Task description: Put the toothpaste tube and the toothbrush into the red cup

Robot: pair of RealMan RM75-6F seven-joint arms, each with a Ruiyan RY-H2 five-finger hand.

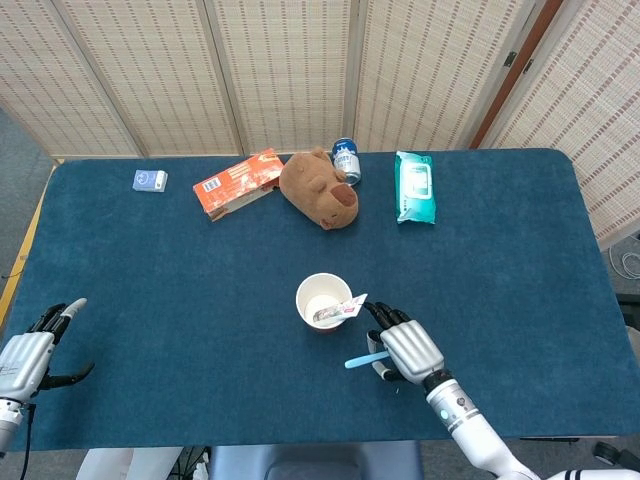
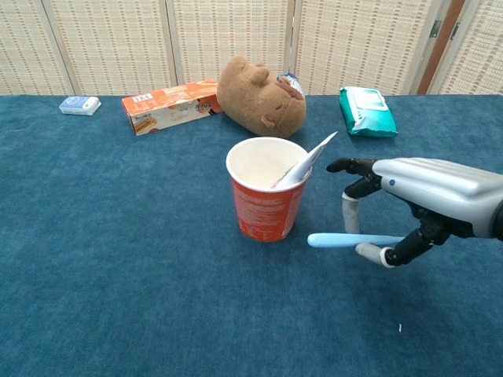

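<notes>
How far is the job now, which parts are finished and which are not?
Done: the toothpaste tube stands in the red cup, its end leaning over the rim. In hand: the right hand holds the toothbrush level above the table, beside the cup. Left: putting the toothbrush into the cup. The left hand holds nothing.

The red cup (image 2: 266,206) stands upright near the middle of the table (image 2: 118,259), mouth open, interior white. The toothpaste tube (image 2: 302,163) is inside it, leaning on the rim with its flat white end projecting toward the right hand (image 2: 428,206). The toothbrush (image 2: 350,239), light blue, is held roughly level above the table by that hand, just beside the cup.
</notes>
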